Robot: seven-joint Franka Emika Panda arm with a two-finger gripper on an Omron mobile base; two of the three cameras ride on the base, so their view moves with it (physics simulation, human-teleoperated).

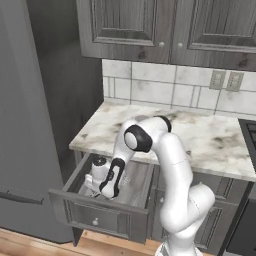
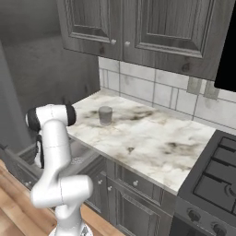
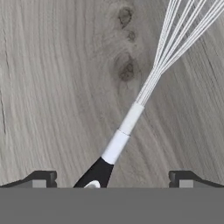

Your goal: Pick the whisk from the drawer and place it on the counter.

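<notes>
The whisk (image 3: 131, 118) lies flat on the drawer's wood-grain floor (image 3: 57, 87), its silver wires fanning to the upper right and its dark handle running toward the lower middle. My gripper (image 3: 112, 179) is open just above it, one dark fingertip on each side of the handle, neither touching it. From the left base view, the drawer (image 1: 100, 215) is pulled out below the counter (image 1: 205, 135), and my hand reaches down into it with the gripper (image 1: 100, 186) near the drawer floor. The arm's forearm hides part of the drawer's inside.
A short grey cup (image 2: 105, 115) stands on the counter (image 2: 152, 138) near the back left. The black stovetop (image 2: 214, 166) borders the counter on the right. Upper cabinets (image 1: 165, 25) hang above. A tall grey panel (image 1: 25, 125) flanks the drawer's left.
</notes>
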